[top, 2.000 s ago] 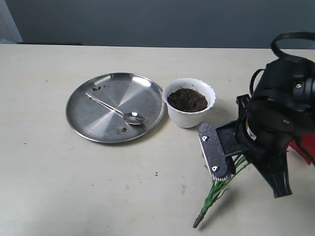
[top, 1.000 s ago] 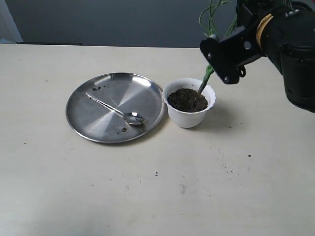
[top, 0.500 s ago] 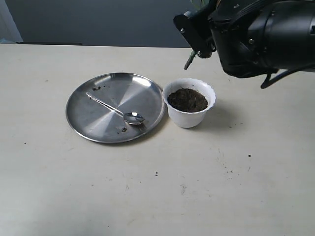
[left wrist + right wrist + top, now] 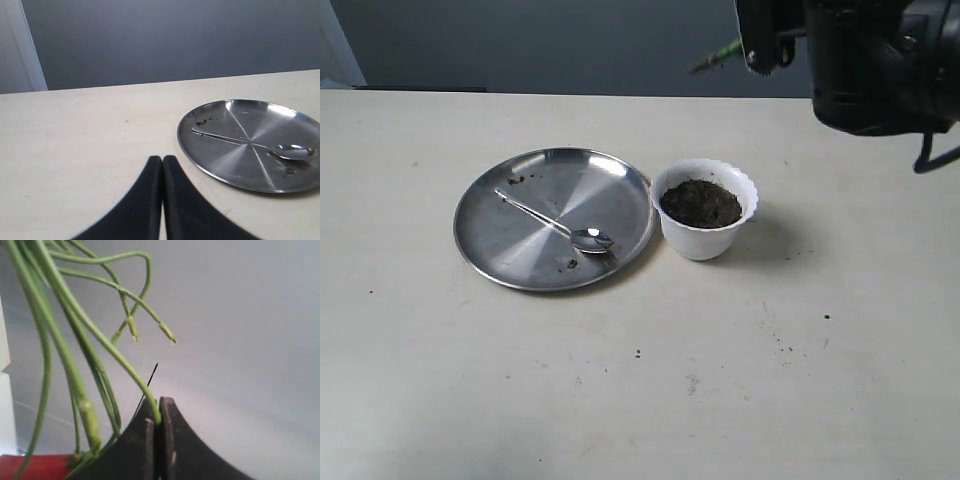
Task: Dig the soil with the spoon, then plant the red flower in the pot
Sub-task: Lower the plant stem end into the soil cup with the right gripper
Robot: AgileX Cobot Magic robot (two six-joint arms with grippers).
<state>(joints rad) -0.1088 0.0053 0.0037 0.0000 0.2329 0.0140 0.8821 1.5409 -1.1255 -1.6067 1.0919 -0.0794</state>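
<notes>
1. A scatter of dark soil crumbs is seen nearest on the pale table.
2. Further back, on the left of the exterior view, a round steel plate is set on the table; the spoon is laid flat inside it, bowl toward the pot, with a few dark specks beside it.
3. Just to the right of the plate, close to its rim, the pot is stood upright, and the soil is heaped inside it. No stem is seen in the soil.
4. The left gripper is seen only in the left wrist view, held well above bare table beside the plate; its black jaws are pressed together with nothing between them.
5. Farthest back and highest, at the top right of the exterior view, the right gripper is raised well above the pot. Its jaws are closed on the green stems of the red flower; a green stem tip is seen projecting to its left, and a strip of red is visible at the edge of the right wrist view.
</notes>
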